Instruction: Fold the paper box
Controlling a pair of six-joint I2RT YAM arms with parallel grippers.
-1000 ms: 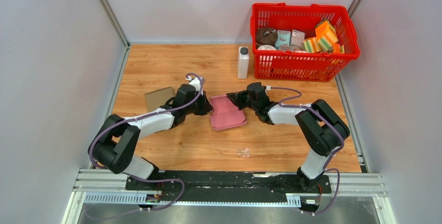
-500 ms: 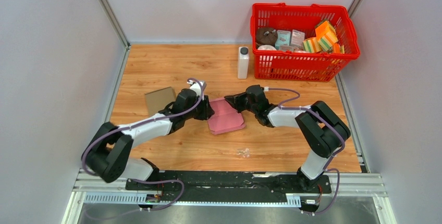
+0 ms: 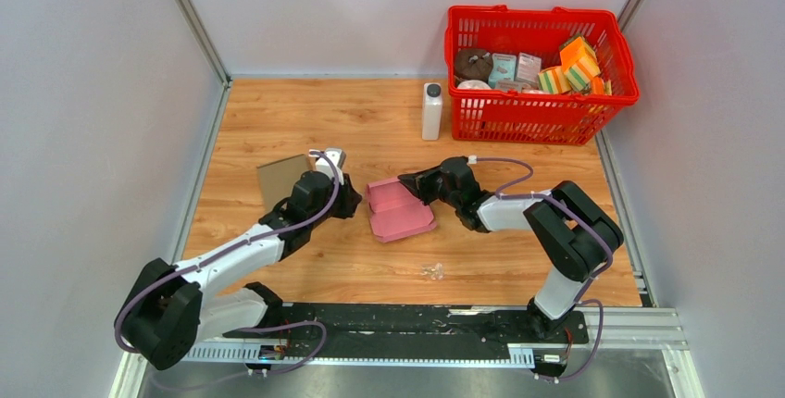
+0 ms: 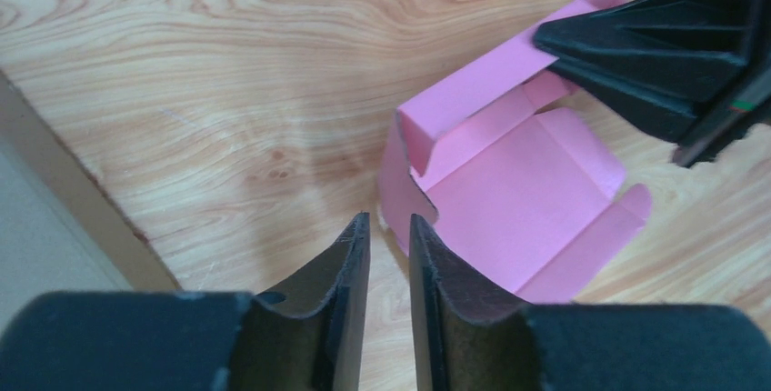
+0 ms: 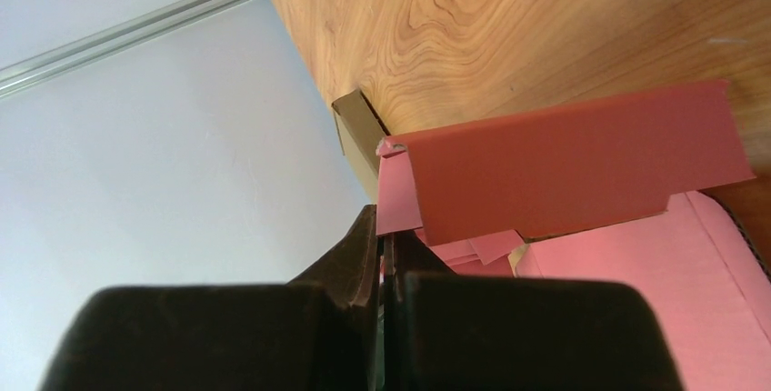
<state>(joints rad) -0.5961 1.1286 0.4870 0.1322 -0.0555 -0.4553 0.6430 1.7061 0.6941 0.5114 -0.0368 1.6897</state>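
Paper box (image 3: 401,213) pinched by right hand (image 3: 405,181) — left hand (image 4: 388,221) slightly spread, empty — basket (image 3: 528,117) holds sponges (image 3: 578,65).

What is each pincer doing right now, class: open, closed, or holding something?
Left pincer: slightly open, holding nothing.
Right pincer: closed on a flap of the pink paper box.

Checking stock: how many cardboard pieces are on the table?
2: the pink paper box at centre, held by the right end effector; a brown cardboard piece left of it.
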